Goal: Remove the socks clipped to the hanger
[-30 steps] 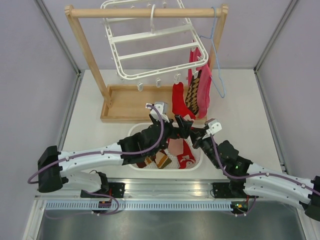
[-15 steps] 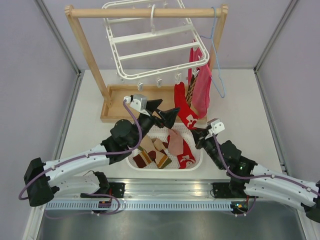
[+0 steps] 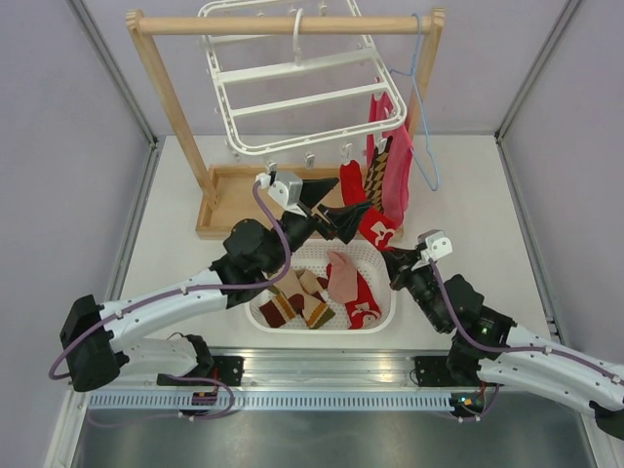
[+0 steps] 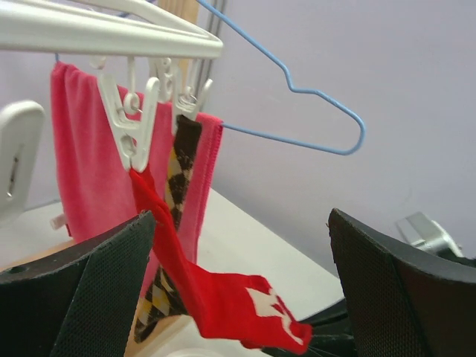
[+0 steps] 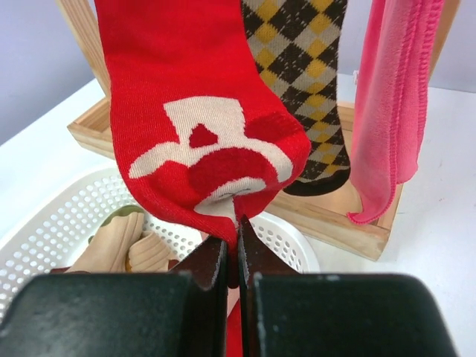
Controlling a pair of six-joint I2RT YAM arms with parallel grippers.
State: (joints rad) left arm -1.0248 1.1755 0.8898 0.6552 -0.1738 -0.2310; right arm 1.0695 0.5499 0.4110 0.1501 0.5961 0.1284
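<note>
The white hanger [image 3: 292, 97] hangs from the wooden rack's bar. A red sock with white marks [image 3: 356, 190] hangs from a white clip [image 4: 134, 130] on the hanger's bar [image 4: 111, 33], beside a brown-and-cream diamond sock [image 3: 380, 175]. My right gripper [image 3: 392, 257] is shut on the red sock's toe [image 5: 201, 111] and pulls it out slanted. My left gripper [image 3: 341, 202] is open, its jaws just short of the red sock [image 4: 223, 297] below the clip. The diamond sock also shows in the right wrist view [image 5: 297, 74].
A white basket [image 3: 385, 310] with several loose socks sits between the arms. A large pink cloth [image 3: 400, 175] and a light-blue wire hanger [image 3: 426, 127] hang at the right of the wooden rack [image 3: 175, 107]. The rack's wooden tray [image 3: 244, 200] lies behind the basket.
My left gripper has risen from over the basket toward the hanger's clip, jaws open but not yet around the red sock. My right gripper has drawn back a little with the sock's toe.
</note>
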